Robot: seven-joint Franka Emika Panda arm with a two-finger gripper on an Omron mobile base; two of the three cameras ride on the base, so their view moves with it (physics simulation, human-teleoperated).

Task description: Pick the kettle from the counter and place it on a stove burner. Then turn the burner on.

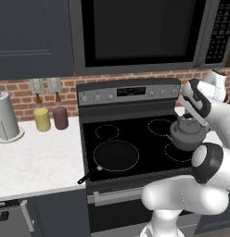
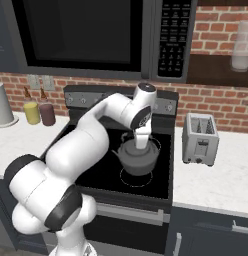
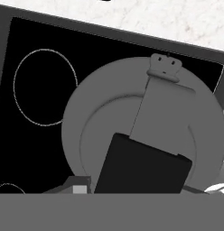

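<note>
Nearest: white arm bends over the front-right part of the black glass cooktop (image 1: 135,139), and its pincer (image 2: 141,144) is clamped narrow on the arched black handle (image 3: 143,164) of the squat dark grey metal kettle (image 2: 138,158). Kettle is off the white speckled stone tabletop (image 1: 33,162) and sits over the thin white circle burner (image 2: 137,180) near the cooktop's front-right corner. Can't tell whether the base is down on the glass or just above it. Ring pokes out a bit at the kettle's front, so it looks roughly centred, not exactly.

Judgement: pick done, carry done, placing about finished; left = let go, pull clear, then reach a knob on the grey control panel (image 1: 128,95) at the stove's back edge and turn the burner on. Which knob matches this burner, can't tell.

Kettle looks: rounded, low body, upright, short spout toward the left in the right base view, handle bracket visible on the lid rim from the hand view. Lid knob hidden under the pincer.

Farther back, left rear of the tabletop by the brick wall: yellow bottle (image 1: 42,118), maroon bottle (image 1: 60,115), tall pale grey cylinder (image 1: 5,118).
</note>
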